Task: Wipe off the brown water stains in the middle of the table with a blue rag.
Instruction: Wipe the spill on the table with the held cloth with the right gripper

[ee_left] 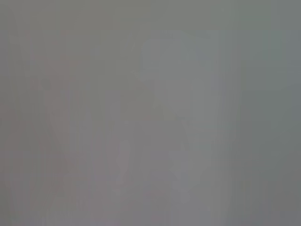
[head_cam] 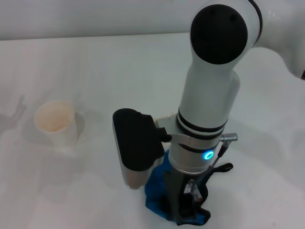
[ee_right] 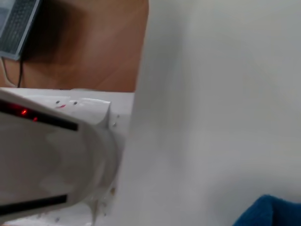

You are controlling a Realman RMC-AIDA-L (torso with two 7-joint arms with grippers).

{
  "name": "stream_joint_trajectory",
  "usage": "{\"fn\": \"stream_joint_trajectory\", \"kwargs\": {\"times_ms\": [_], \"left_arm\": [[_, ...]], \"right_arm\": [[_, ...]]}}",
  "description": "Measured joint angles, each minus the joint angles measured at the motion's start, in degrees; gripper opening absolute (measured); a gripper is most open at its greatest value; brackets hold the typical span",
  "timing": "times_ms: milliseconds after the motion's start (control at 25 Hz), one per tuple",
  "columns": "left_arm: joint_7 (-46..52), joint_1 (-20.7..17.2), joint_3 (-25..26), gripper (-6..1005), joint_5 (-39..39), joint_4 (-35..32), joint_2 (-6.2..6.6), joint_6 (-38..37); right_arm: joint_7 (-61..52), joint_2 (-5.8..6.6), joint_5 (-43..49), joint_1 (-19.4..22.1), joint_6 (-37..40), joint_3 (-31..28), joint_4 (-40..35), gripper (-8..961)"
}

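nearest the robot in the head view, the small bright blue soft rag w/ dark edges [head_cam: 155, 191] lies bunched on the plain white smooth table [head_cam: 95, 67], near its front edge. the right gripper [head_cam: 188, 205] points straight down onto the rag, its dark fingers pressed into the cloth; the fingers look close together w/ folds of cloth around them, so it seems to be gripping the rag. a blue ring light glows on the wrist above. the right wrist view catches only a corner of the blue rag [ee_right: 270, 212] on the white surface.

no brown stain can be made out on the table around the rag; the arm and cloth cover that patch.

farther off to the left, well apart from the rag, stands an upright white paper cup w/ tan inside [head_cam: 57, 122].

left gripper: not seen; left wrist view is a blank grey.
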State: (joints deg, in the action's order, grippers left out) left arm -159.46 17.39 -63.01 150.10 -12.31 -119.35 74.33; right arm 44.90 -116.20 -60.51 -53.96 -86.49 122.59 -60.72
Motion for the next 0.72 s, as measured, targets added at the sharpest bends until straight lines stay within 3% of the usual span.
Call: {"fn": "stream_joint_trajectory", "kwargs": {"times_ms": [480,720], "left_arm": [[0.06,-0.85,-0.01,879,0.27,0.01,0.00,0.22],[0.06,-1.01,0.11,879,0.47,0.01,0.00,0.75]], "right_arm": [[-2.75,0.00,0.44,-3.05,15.72,-1.41,5.39,19],[-3.17,0.00,1.40,-5.73,22.46,-1.59,12.10,19]]}}
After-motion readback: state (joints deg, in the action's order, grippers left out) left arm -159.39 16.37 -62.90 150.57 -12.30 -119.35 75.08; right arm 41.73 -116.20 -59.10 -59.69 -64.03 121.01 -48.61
